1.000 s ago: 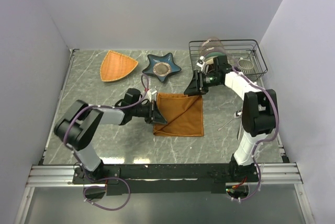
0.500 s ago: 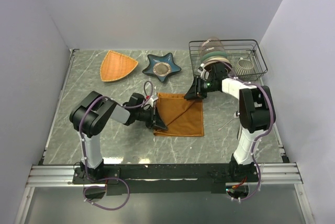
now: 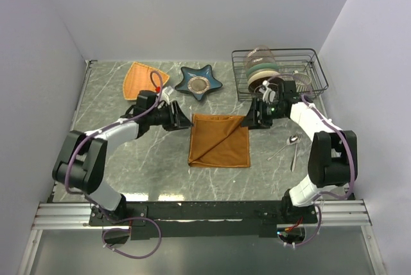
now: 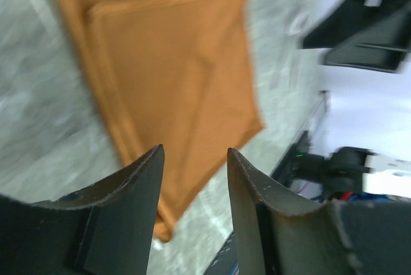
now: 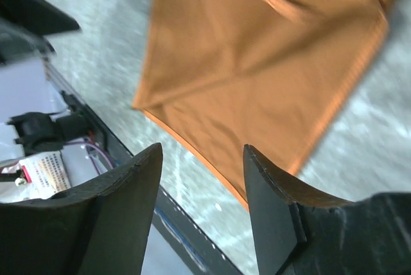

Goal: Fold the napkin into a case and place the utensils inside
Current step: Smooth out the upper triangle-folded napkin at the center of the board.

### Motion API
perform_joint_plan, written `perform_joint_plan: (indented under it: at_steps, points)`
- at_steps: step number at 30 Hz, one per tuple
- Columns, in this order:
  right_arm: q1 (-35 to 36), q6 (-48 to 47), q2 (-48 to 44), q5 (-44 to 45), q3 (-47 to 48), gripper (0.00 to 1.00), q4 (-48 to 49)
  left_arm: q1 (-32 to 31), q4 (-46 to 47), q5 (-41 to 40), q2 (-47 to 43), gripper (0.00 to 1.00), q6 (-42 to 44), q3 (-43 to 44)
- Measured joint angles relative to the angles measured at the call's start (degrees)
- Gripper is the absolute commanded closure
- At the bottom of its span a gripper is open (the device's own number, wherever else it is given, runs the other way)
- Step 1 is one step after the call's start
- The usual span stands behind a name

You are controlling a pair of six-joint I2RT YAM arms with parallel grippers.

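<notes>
The rust-orange napkin point(image 3: 219, 140) lies on the marble table, folded to a rough square with a diagonal crease; the left wrist view shows it as layered cloth point(image 4: 173, 69), the right wrist view from the other side point(image 5: 257, 69). My left gripper point(image 3: 187, 122) hovers just off its upper left corner, jaws open and empty point(image 4: 194, 153). Beside the upper right corner, my right gripper point(image 3: 248, 121) is open too, holding nothing point(image 5: 202, 150). The two silver utensils point(image 3: 293, 144) lie on the table to the napkin's right.
A lighter orange woven triangular plate point(image 3: 142, 81) and a blue star-shaped dish point(image 3: 200, 83) sit at the back. A black wire rack point(image 3: 311, 69) with stacked dishes stands back right, just behind my right arm. Grey walls enclose the table.
My left gripper has opened, let go of the napkin's lower left edge and drawn back up-left. My right gripper has widened and pulled back to the right. The napkin now lies flat.
</notes>
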Motion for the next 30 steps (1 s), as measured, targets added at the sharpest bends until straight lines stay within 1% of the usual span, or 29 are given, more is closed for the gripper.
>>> perform_joint_plan:
  at_steps: [7,11,14,17,18,20,21,23,24,30]
  points:
    - [-0.96,-1.66,2.05,2.75,-1.88,0.39,-3.8,-1.36,-8.37,-4.24,7.5,0.5,3.96,0.57]
    - [-1.2,-1.66,2.05,2.93,-1.88,0.39,-3.98,-2.21,-9.6,-5.6,10.73,0.52,4.13,0.57]
    - [-1.2,-1.66,2.05,2.93,-1.86,0.39,-4.02,-2.78,-9.29,-4.94,11.85,0.56,3.93,1.25]
    - [-1.2,-1.64,2.05,2.93,-1.68,0.39,-4.09,-3.69,-8.37,-4.42,13.38,0.62,3.78,2.21]
    - [-1.2,-1.62,2.05,2.93,-1.55,0.38,-4.07,-3.96,-7.82,-4.2,13.88,0.66,3.63,2.36]
    - [-1.2,-1.6,2.05,2.93,-1.36,0.39,-4.07,-4.17,-7.1,-3.78,14.64,0.72,3.26,2.51]
    - [-1.2,-1.53,2.05,2.93,-1.29,0.39,-4.07,-4.22,-6.78,-3.54,14.99,0.8,3.06,2.54]
    - [-1.2,-1.4,2.05,2.91,-1.27,0.39,-4.07,-4.22,-6.51,-3.32,15.58,0.91,2.67,2.62]
    - [-1.2,-1.38,2.14,2.91,-1.25,0.39,-4.07,-4.24,-6.56,-3.48,15.85,0.99,2.78,2.67]
    - [-1.2,-0.76,3.04,2.86,-1.22,0.4,-3.91,-3.43,-9.79,-2.62,16.0,0.99,5.44,3.76]
